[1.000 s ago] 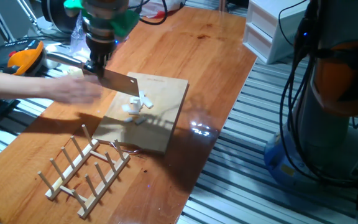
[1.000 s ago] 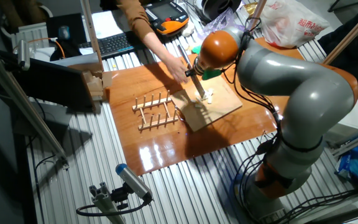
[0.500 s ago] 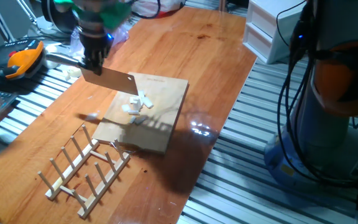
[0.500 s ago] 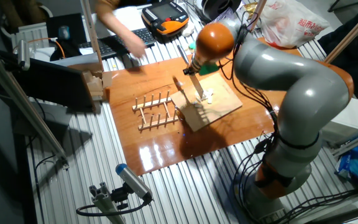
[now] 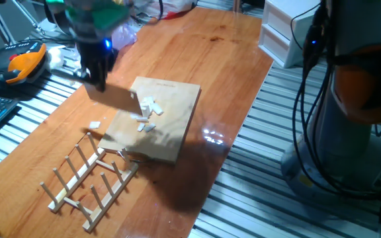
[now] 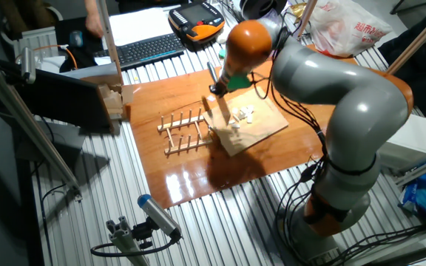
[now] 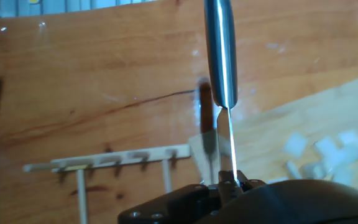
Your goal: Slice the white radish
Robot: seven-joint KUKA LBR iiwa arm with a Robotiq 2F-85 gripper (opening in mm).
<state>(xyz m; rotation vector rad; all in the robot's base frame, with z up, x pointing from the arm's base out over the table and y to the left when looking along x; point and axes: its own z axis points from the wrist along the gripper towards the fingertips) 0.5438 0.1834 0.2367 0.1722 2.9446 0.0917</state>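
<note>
One fixed view: my gripper [image 5: 96, 74] clamped on a steel cleaver [image 5: 114, 98], small flat white radish bits [image 5: 148, 114] on the pale wooden board [image 5: 177, 116]; other fixed view: cleaver blade over the board's rack-side edge; hand view: radish bits at right.

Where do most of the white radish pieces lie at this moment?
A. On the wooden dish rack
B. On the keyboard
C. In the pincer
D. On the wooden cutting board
D: the white radish pieces lie clustered on the wooden cutting board, beside the knife that the pincer holds.
</note>
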